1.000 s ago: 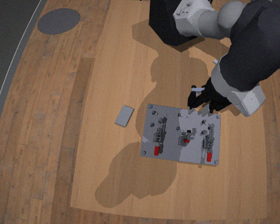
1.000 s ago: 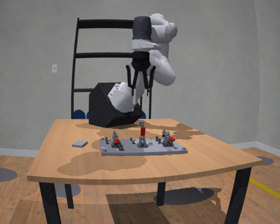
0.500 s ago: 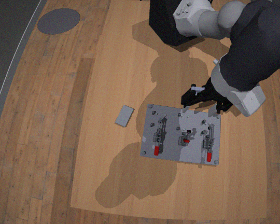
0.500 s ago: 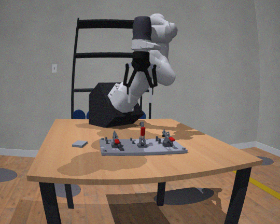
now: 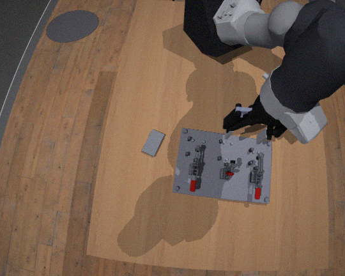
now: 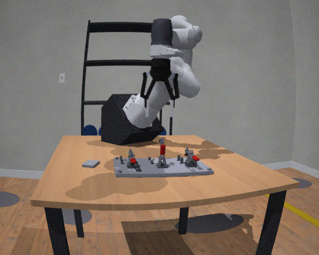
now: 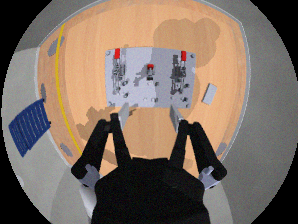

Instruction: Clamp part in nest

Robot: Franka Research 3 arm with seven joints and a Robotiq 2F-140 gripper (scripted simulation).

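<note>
The grey flat part (image 5: 153,142) lies on the table to the left of the grey fixture plate (image 5: 222,165); it also shows in the exterior view (image 6: 90,163) and the wrist view (image 7: 209,94). The plate holds three nests with red-handled clamps. The left clamp (image 5: 193,183) and right clamp (image 5: 257,191) have their handles lying down. The middle clamp (image 6: 162,150) has its handle standing upright. My gripper (image 6: 159,113) is open and empty, high above the plate's far edge, fingers pointing down; it also shows in the wrist view (image 7: 148,123).
The black robot base (image 6: 128,122) stands at the back of the table behind the fixture. A black ladder-like rack (image 6: 116,62) stands behind it. The table edges show in the exterior view.
</note>
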